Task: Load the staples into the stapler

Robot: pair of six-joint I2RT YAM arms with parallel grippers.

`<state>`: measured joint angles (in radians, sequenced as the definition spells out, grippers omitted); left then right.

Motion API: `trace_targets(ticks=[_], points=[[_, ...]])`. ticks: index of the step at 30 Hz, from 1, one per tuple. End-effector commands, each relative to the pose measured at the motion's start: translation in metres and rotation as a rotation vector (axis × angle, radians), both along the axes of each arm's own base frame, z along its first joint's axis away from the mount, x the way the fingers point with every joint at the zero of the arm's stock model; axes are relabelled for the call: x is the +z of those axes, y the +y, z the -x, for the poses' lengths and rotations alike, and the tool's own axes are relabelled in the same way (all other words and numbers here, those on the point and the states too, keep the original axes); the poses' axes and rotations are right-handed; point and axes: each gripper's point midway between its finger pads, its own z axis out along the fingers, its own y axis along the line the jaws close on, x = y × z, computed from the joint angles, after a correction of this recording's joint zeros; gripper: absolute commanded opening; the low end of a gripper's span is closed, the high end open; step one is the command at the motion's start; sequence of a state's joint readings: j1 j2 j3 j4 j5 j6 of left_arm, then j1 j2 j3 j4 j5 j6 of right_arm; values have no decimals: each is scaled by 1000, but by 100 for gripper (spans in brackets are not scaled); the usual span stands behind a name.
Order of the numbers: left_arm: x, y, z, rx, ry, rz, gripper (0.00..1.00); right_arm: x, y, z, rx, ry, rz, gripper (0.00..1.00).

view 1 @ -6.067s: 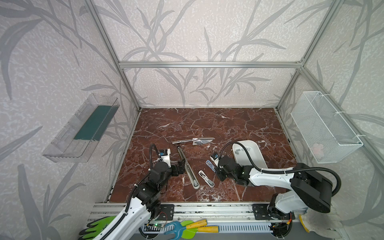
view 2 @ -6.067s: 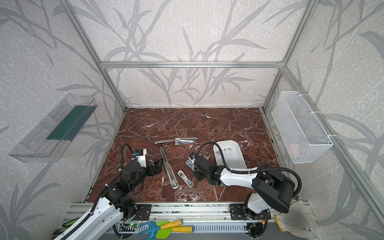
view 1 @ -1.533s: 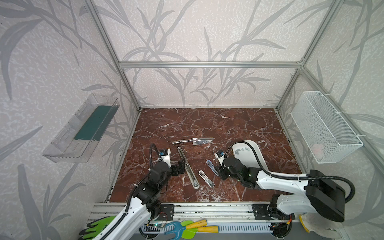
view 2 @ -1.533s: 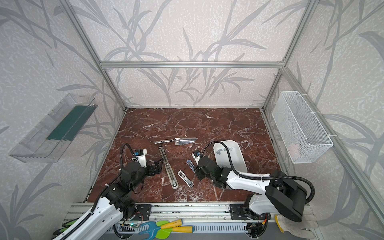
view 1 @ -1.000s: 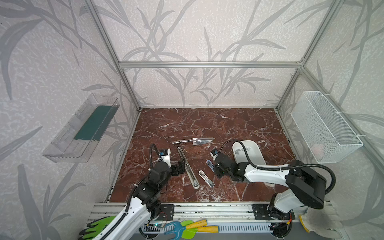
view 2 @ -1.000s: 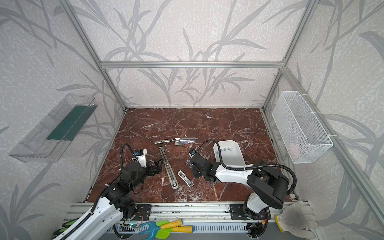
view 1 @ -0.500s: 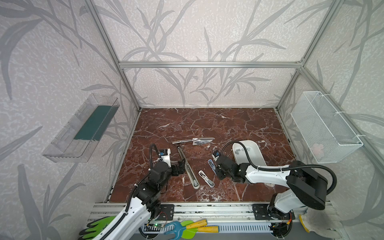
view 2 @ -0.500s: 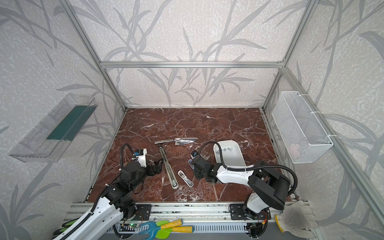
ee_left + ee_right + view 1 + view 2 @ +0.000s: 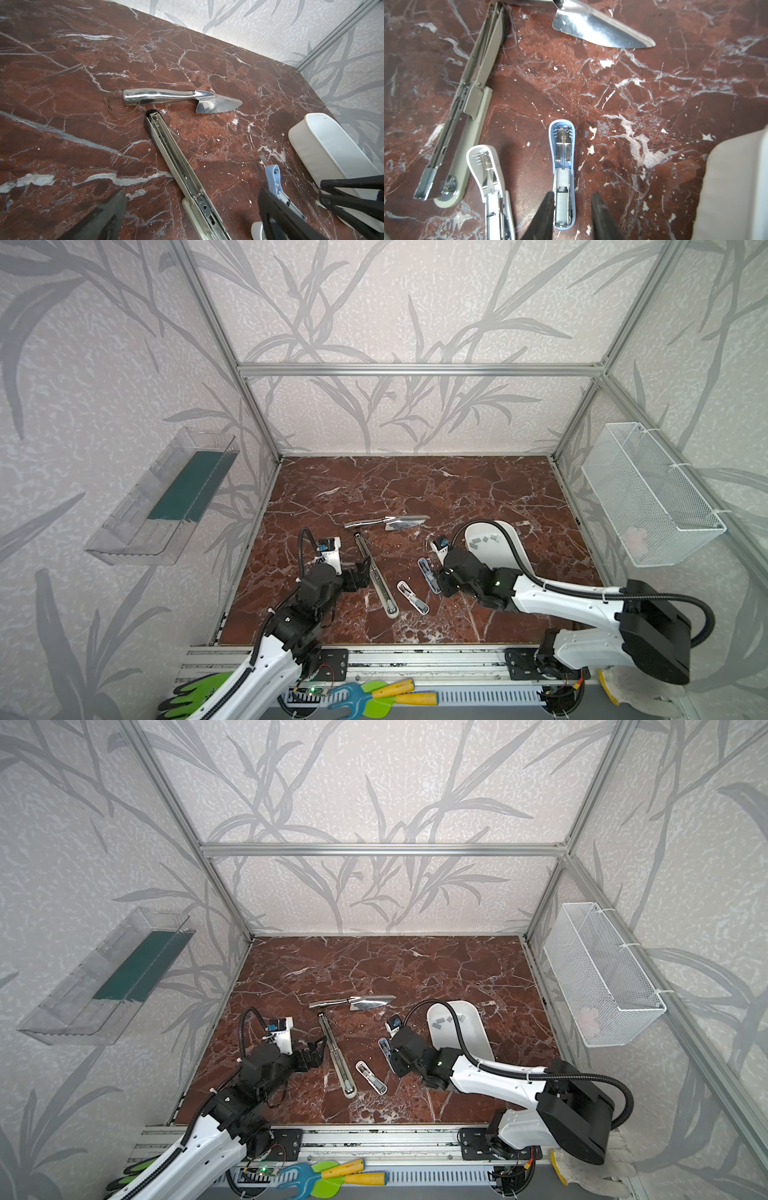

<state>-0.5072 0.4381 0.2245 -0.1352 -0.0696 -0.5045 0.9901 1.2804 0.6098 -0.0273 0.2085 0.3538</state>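
right gripper [image 9: 573,194]: partly open, one finger on each side of the blue stapler's near end, holding nothing; in both top views the wrist hides its fingertips.
blue stapler [image 9: 562,166]: lies opened flat right of the table's middle, between the white stapler and the tray.
strip of staples [image 9: 562,204]: sits in the blue stapler's channel, at its near end.
staples [image 9: 484,538]: loose grey strips in the far part of the white tray; the count is hard to make out.
white tray [image 9: 494,562]: right of the blue stapler; the right arm's cable crosses over it.
left gripper [image 9: 190,196]: wide open and empty, just left of the long grey stapler's middle; they do not touch.
long grey stapler [image 9: 467,99]: opened flat; its near end is cut off in the left wrist view.
white stapler [image 9: 488,166]: open; its near half is cut off in the right wrist view.
steel trowel [image 9: 178,98]: on the table just beyond the staplers.
writing: dark print on the left wrist mount [image 9: 322,560], too small to read.
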Motion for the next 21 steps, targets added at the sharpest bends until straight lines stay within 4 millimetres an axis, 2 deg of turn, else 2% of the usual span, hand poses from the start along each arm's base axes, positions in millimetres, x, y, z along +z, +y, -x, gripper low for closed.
trace_targets(ticks=[1,3,7,11,14,18,21], points=[[28,-5,7,-42,-57,58,99,-6,0,19,41,-4,-38,39],[34,2,9,0,-75,93,99,-8,5,30,72,-11,-62,41],[39,7,5,60,-139,204,99,-23,3,39,75,9,-59,42],[41,11,5,96,-178,304,99,-40,1,40,67,20,-25,42],[49,16,8,105,-202,299,99,-47,5,37,61,17,-11,41],[58,3,13,18,-207,279,99,-53,11,30,63,-1,6,39],[64,-19,14,-110,-215,255,93,-57,14,25,52,-13,26,37]])
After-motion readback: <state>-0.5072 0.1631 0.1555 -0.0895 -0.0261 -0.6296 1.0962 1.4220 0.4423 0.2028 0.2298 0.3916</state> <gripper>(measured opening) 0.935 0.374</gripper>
